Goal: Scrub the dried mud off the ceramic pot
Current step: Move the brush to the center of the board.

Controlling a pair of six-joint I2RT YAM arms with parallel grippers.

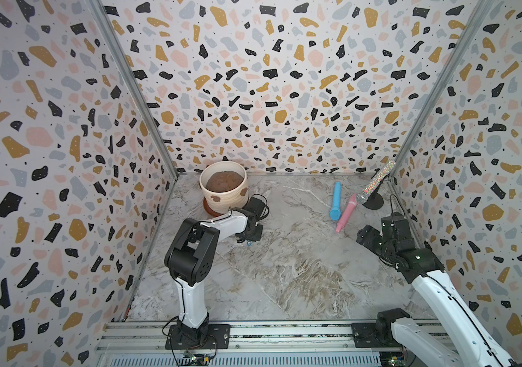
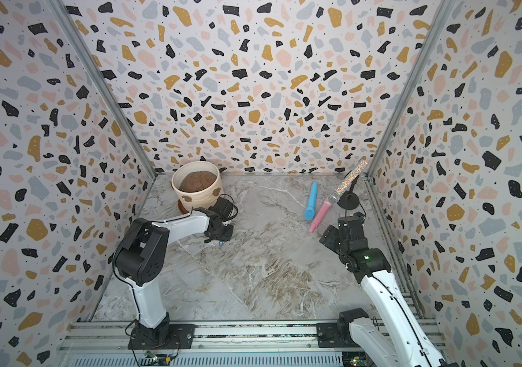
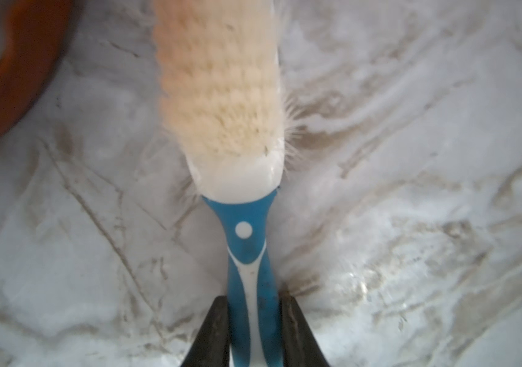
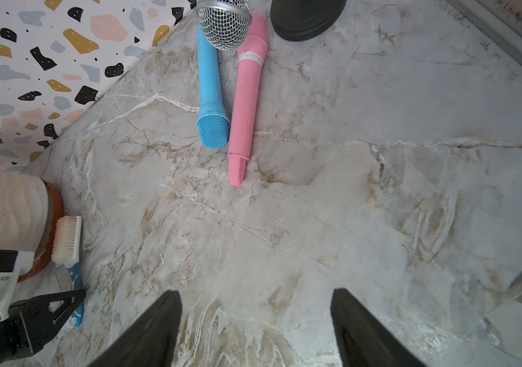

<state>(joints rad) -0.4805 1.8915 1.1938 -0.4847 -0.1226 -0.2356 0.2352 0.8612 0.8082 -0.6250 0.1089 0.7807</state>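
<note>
The pot [image 1: 224, 190] sits on its saucer [image 1: 208, 208] at the back left corner of the table [image 1: 285, 270], brown mud patches [image 1: 216, 198] on its ribbed side. The brush [image 4: 67, 241] lies just beside the saucer, and the left gripper [image 3: 251, 305] pinches its blue handle from both sides. That's the pick-up, I'd say; no scrubbing yet. Next it needs a lift, then bristles turned onto those patches. The right gripper [image 4: 256, 295] hangs wide open and empty near the microphones [image 4: 209, 79].
</note>
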